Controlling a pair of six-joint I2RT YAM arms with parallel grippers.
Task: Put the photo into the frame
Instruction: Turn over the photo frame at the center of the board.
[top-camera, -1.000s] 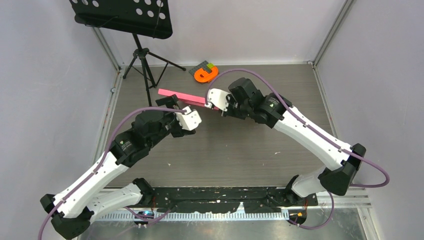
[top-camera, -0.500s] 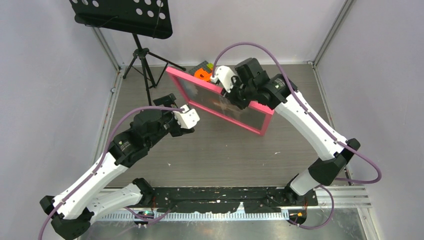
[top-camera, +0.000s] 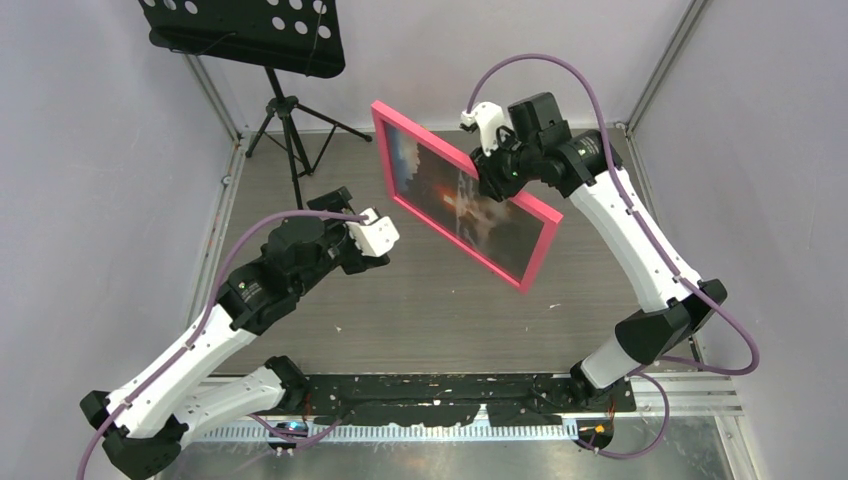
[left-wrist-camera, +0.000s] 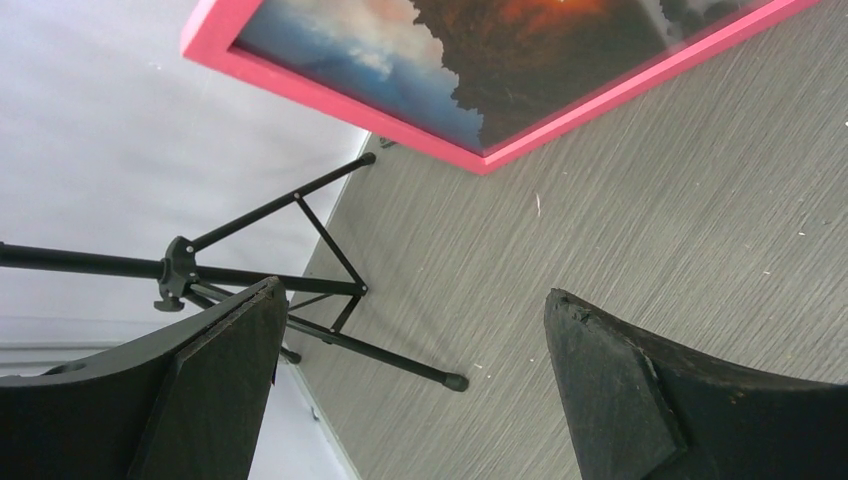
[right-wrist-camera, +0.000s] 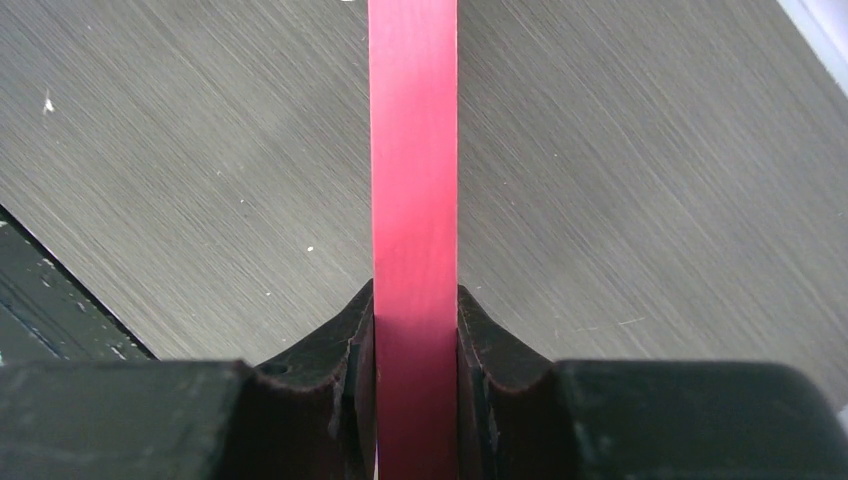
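The frame (top-camera: 538, 249), pink-bordered, hangs tilted in the air above the table with the photo (top-camera: 455, 195) of a sunset seascape showing inside it. My right gripper (top-camera: 492, 170) is shut on the frame's upper edge; in the right wrist view the pink edge (right-wrist-camera: 413, 180) runs between the two fingers (right-wrist-camera: 335, 370). My left gripper (top-camera: 340, 205) is open and empty, high over the table to the left of the frame. In the left wrist view the frame's lower corner (left-wrist-camera: 480, 160) and the photo (left-wrist-camera: 420, 40) hang above and beyond the open jaws.
A black music stand (top-camera: 290, 130) with tripod legs stands at the back left; one leg (left-wrist-camera: 400, 355) lies just ahead of my left gripper. White walls close in the table on three sides.
My right gripper has lifted the frame a little and turned it from edge-on to facing the camera, moving up and right. The orange object at the back is hidden now. The left arm stayed put.
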